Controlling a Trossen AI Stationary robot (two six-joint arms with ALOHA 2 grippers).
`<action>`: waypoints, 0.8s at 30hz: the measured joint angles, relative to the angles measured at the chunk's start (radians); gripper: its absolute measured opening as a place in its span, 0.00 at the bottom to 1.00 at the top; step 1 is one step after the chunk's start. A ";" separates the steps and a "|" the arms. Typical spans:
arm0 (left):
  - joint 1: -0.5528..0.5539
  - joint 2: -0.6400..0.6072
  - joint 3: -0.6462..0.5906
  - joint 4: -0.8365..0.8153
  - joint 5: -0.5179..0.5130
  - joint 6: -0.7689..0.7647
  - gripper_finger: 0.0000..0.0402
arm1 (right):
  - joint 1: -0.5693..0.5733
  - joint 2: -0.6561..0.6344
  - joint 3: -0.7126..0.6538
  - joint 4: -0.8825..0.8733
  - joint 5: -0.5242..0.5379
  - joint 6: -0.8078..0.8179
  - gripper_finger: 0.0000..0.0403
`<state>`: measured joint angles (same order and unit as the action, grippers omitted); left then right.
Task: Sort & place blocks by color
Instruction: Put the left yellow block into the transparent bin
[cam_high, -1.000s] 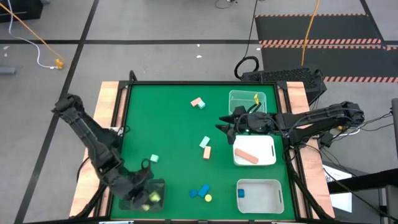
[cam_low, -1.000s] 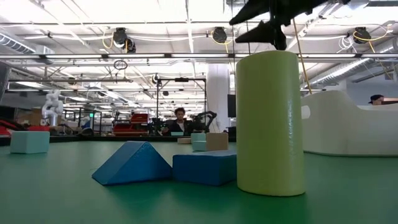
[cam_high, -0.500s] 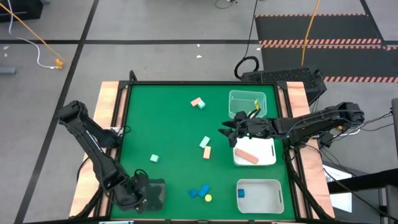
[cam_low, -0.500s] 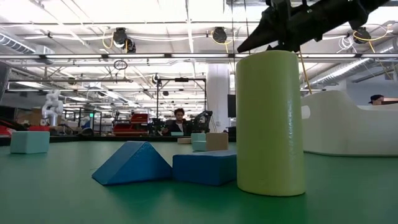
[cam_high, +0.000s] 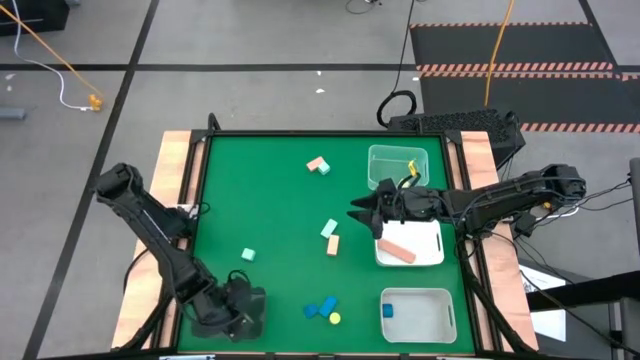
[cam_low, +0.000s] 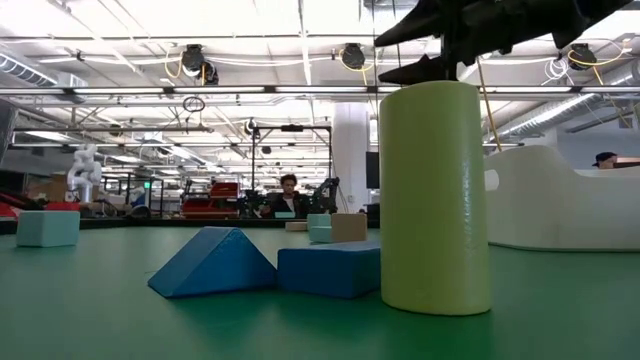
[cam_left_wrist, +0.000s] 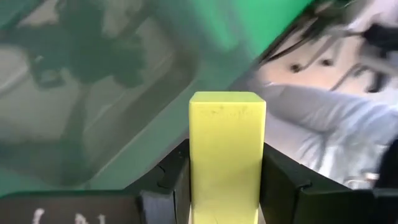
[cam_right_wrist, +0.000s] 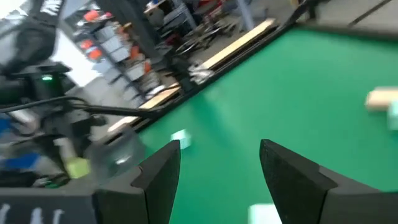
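Note:
My left gripper hovers over the dark tray at the table's near-left corner, shut on a yellow bar. My right gripper is open and holds nothing; it stands high in the low view, beside the white tray that holds a salmon bar. Lying flat on the green table are a salmon piece, a mint block next to a salmon block, a mint cube, blue pieces and a yellow cylinder. My left gripper pinches the yellow bar between its two fingers, one on each long side. The bar lies along the fingers and its free end sticks out past their tips. Whether the bar touches the dark tray below cannot be told.
A clear tray with a yellow piece stands at the far right. A white tray with a blue block sits at the near right. Wooden rails edge the table's left and right sides. Open green surface lies far left.
My left arm has swung lower over the dark tray, and its gripper now covers the yellow bar it holds, which showed over the tray a second ago. My right gripper has shifted slightly toward the table's near edge, beside the white tray.

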<state>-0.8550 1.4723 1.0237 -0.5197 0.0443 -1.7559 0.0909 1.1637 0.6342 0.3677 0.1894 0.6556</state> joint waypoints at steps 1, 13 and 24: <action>0.012 0.000 0.000 0.018 -0.017 0.024 0.33 | -0.001 0.000 0.000 -0.001 -0.015 0.043 0.52; 0.295 0.000 0.000 0.127 -0.161 0.476 0.33 | 0.003 0.000 0.000 0.019 -0.193 0.347 0.53; 0.593 -0.001 0.000 0.402 -0.279 0.960 0.33 | 0.009 0.000 0.000 0.087 -0.187 0.554 0.53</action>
<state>-0.2615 1.4715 1.0237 -0.1173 -0.2348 -0.7961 0.0998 1.1637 0.6338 0.4549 0.0026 1.2093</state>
